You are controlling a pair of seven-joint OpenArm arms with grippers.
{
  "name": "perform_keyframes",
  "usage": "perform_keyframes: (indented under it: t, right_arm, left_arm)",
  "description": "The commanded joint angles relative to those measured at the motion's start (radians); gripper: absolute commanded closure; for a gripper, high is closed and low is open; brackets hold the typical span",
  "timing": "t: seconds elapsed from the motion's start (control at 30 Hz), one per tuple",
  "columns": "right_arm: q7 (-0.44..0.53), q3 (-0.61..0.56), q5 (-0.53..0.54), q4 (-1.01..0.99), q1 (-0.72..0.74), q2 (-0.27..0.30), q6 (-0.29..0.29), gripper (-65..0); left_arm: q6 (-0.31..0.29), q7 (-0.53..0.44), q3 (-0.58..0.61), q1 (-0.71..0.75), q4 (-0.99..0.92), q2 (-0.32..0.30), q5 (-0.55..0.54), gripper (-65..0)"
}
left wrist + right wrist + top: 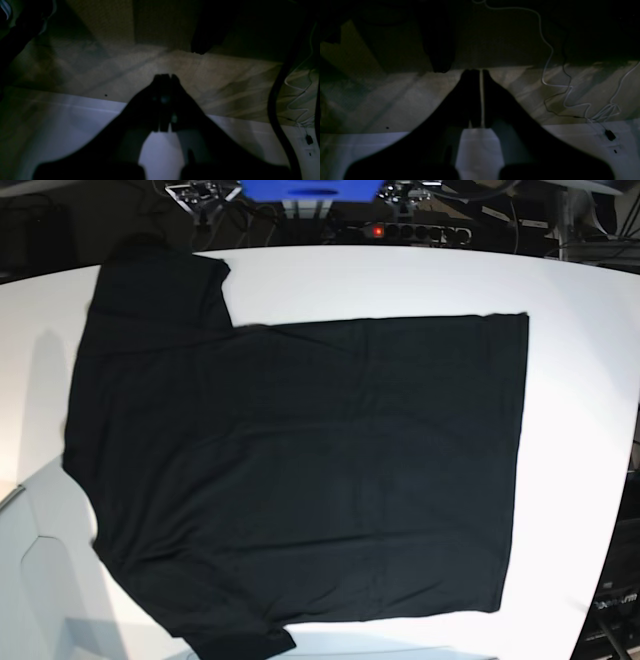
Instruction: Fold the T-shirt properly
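Clearly nothing is folded yet; the T-shirt (pixel 300 470) lies spread flat, plain side up, on the white table (pixel 580 330), sleeves toward the right arm's side; left gripper (pixel 165 77) and right gripper (pixel 477 72) both closed, empty, off the cloth; next: pinch one edge.

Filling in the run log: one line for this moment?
T-shirt: flat, unfolded, plain side up | table | left tool: shut, empty | right tool: shut, empty

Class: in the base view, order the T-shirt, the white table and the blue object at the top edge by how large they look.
1. white table
2. T-shirt, nearly as large
3. blue object, smallest, partly cropped
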Motion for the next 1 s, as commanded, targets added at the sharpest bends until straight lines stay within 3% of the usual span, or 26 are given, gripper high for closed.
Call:
perform_keyframes:
  t: [0.0, 0.97]
  right_arm:
    - [-0.004, 0.0, 0.006, -0.001, -0.008, 0.003, 0.017, 0.0]
    - [-0.03, 0.0, 0.006, 0.008, -0.03, 0.003, 0.017, 0.0]
  left_arm:
    - [-0.004, 0.008, -0.001, 0.011, 0.0, -0.004, -0.001, 0.0]
    - [-0.008, 0.001, -0.001, 0.039, 0.009, -0.026, -0.001, 0.0]
